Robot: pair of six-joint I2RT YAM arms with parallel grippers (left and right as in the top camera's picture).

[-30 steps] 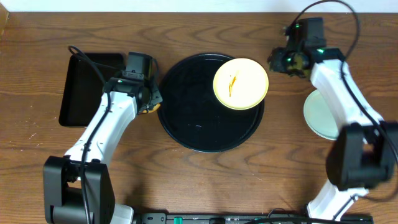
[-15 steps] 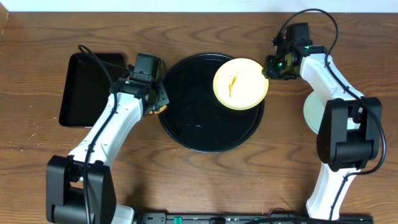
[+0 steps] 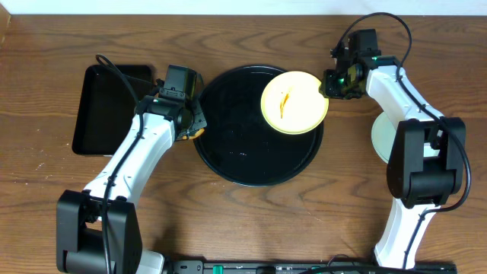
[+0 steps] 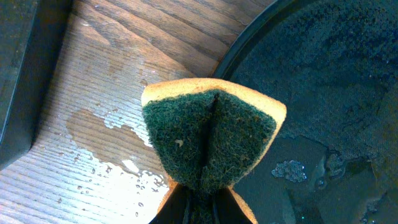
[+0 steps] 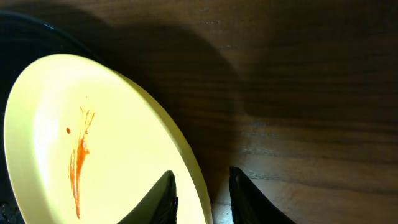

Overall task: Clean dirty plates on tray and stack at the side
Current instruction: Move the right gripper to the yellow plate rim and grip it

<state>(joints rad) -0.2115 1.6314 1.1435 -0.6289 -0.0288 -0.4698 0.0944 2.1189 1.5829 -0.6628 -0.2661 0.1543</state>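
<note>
A pale yellow plate (image 3: 294, 102) with an orange smear lies tilted on the upper right rim of the round black tray (image 3: 243, 148). My right gripper (image 3: 332, 84) is open, its fingers straddling the plate's right edge; in the right wrist view the gripper (image 5: 202, 191) has the yellow plate (image 5: 93, 143) rim between its fingers, with a gap on the outer side. My left gripper (image 3: 189, 125) is shut on a green-and-yellow sponge (image 4: 211, 137) at the tray's left rim (image 4: 323, 74). A light blue plate (image 3: 384, 142) lies on the table at right, partly hidden by the right arm.
A smaller rectangular black tray (image 3: 103, 106) sits at the left, also at the edge of the left wrist view (image 4: 18, 74). A water puddle (image 4: 106, 124) wets the wood between it and the round tray. Droplets lie on the tray floor.
My right gripper came down and left from the table's back right to the yellow plate's edge. The left gripper with the sponge shifted slightly toward the tray.
</note>
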